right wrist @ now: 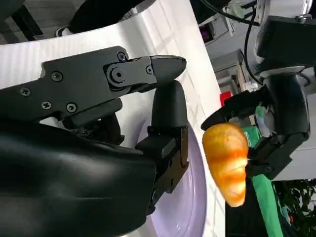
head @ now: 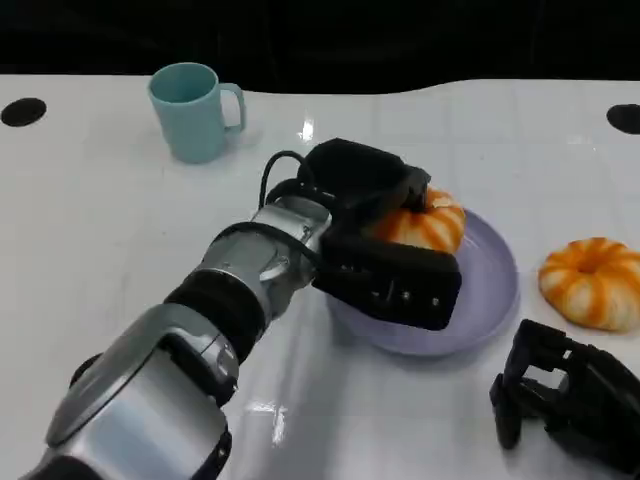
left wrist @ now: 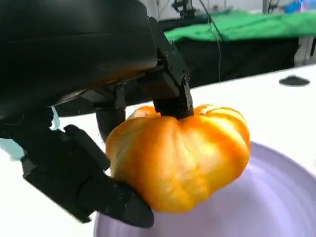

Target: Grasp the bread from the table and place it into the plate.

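A cup (head: 193, 110) and second bread (head: 594, 281) flank the plate (head: 487, 300).

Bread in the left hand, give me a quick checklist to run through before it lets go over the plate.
1. Grip: the left hand holds the bread between its fingers: ok.
2. Position: bread is over the purple plate: ok.
3. Height: the left wrist view seems to show the bread just above the plate; whether it touches: cannot tell.
4. Landing spot: the plate surface under the bread looks bare: ok.
5. Right hand hovers above the table, apart from the plate: ok.
6. Second bread and teal mug stand apart from the plate: ok.
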Action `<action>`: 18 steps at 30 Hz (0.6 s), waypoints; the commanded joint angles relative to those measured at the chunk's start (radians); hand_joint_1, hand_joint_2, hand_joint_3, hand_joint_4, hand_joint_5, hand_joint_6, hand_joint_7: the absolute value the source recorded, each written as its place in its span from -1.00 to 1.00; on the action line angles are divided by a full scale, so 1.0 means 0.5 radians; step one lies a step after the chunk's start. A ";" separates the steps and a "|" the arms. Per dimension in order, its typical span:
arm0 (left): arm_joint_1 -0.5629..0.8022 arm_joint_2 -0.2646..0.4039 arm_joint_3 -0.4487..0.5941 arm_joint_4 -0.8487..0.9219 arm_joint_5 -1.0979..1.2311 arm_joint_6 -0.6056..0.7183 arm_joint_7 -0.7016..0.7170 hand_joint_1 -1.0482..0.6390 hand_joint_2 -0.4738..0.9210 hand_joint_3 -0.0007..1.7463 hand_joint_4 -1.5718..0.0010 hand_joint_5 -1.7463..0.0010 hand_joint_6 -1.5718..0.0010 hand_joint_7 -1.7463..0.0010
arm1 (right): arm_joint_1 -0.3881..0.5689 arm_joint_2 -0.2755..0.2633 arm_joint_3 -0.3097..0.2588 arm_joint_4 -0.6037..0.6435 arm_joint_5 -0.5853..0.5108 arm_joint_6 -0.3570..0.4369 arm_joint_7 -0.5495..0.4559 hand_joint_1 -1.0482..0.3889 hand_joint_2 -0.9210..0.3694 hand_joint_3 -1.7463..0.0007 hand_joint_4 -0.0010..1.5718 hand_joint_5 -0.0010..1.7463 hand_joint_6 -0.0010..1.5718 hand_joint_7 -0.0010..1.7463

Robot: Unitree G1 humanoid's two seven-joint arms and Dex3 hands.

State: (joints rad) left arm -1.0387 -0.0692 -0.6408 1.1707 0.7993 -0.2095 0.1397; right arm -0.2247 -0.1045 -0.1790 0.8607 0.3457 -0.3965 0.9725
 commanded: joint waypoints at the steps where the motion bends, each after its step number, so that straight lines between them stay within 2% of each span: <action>1: -0.066 0.026 -0.040 0.010 0.010 -0.001 -0.085 -0.62 1.00 -0.59 0.79 0.21 0.69 0.64 | 0.047 -0.035 0.015 -0.031 -0.036 0.028 -0.053 -0.37 -1.00 0.76 -0.09 1.00 -0.21 0.85; 2: -0.071 0.033 -0.046 0.002 0.006 -0.003 -0.131 -0.62 1.00 -0.59 0.79 0.22 0.69 0.64 | 0.042 -0.035 0.012 -0.017 -0.024 0.025 -0.034 -0.38 -1.00 0.76 -0.09 1.00 -0.21 0.85; 4: -0.080 0.051 -0.054 -0.021 -0.003 -0.008 -0.227 -0.82 1.00 -0.42 0.96 0.45 0.85 0.70 | 0.036 -0.036 0.010 0.000 -0.014 0.019 -0.013 -0.36 -1.00 0.75 -0.09 1.00 -0.21 0.85; 6: -0.080 0.065 -0.055 -0.046 -0.007 -0.006 -0.280 -0.91 1.00 -0.35 0.99 0.55 0.90 0.72 | 0.038 -0.037 0.014 -0.004 -0.023 0.008 -0.022 -0.36 -1.00 0.75 -0.09 1.00 -0.21 0.84; 13: -0.075 0.105 -0.072 -0.104 0.007 -0.009 -0.350 -1.00 1.00 -0.26 1.00 0.71 0.95 0.72 | 0.039 -0.034 0.013 -0.013 -0.024 0.013 -0.034 -0.37 -1.00 0.76 -0.09 1.00 -0.19 0.84; 18: -0.056 0.145 -0.070 -0.154 0.002 -0.018 -0.376 -1.00 1.00 -0.25 1.00 0.70 0.94 0.71 | 0.040 -0.029 0.016 -0.020 -0.024 0.018 -0.037 -0.36 -1.00 0.75 -0.08 1.00 -0.19 0.84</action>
State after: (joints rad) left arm -1.0528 -0.0220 -0.6715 1.1145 0.7993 -0.2113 -0.0323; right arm -0.2196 -0.1053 -0.1734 0.8495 0.3444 -0.3937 0.9621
